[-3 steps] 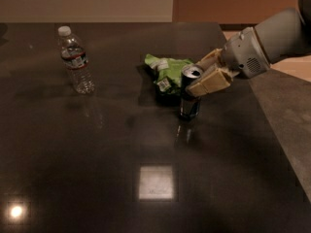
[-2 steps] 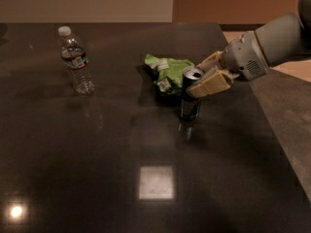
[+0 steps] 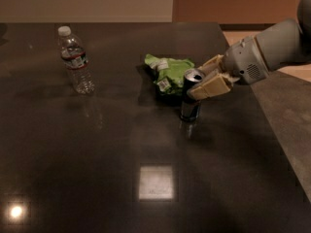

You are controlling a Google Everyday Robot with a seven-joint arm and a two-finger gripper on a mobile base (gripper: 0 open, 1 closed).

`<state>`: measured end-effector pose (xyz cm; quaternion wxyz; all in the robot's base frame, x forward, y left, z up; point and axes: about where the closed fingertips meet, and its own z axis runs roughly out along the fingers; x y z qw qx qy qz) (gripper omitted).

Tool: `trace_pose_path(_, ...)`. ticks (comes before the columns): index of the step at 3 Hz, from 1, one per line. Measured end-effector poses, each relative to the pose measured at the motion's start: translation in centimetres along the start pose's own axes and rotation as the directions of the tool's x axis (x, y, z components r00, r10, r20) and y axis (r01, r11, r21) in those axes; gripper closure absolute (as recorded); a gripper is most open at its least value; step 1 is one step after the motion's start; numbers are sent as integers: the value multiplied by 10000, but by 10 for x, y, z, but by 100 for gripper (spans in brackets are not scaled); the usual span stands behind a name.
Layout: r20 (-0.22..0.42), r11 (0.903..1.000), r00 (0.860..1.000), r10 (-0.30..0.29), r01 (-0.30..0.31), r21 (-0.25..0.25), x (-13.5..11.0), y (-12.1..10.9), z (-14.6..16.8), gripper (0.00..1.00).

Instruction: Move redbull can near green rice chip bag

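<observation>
The redbull can (image 3: 190, 103) stands upright on the dark table (image 3: 97, 154), just in front of and to the right of the green rice chip bag (image 3: 167, 73), nearly touching it. My gripper (image 3: 196, 83) reaches in from the right. Its two tan fingers (image 3: 210, 87) sit on either side of the can's upper part and are opening. The bag lies flat with white label patches showing.
A clear plastic water bottle (image 3: 75, 59) with a white cap stands at the back left. The table's right edge (image 3: 272, 130) runs diagonally below my arm, with a lower grey floor beyond. Light reflections show on the front of the table.
</observation>
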<state>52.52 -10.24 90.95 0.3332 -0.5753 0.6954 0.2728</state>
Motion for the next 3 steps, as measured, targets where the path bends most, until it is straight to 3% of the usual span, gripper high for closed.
trace_pose_path(1, -2, 10000, 10000, -24, 24, -27, -1, 1, 1, 13)
trace_pose_path(2, -2, 10000, 10000, -43, 43, -55, -2, 1, 3, 0)
trace_pose_path(3, -2, 10000, 10000, -44, 44, -56, -2, 1, 3, 0)
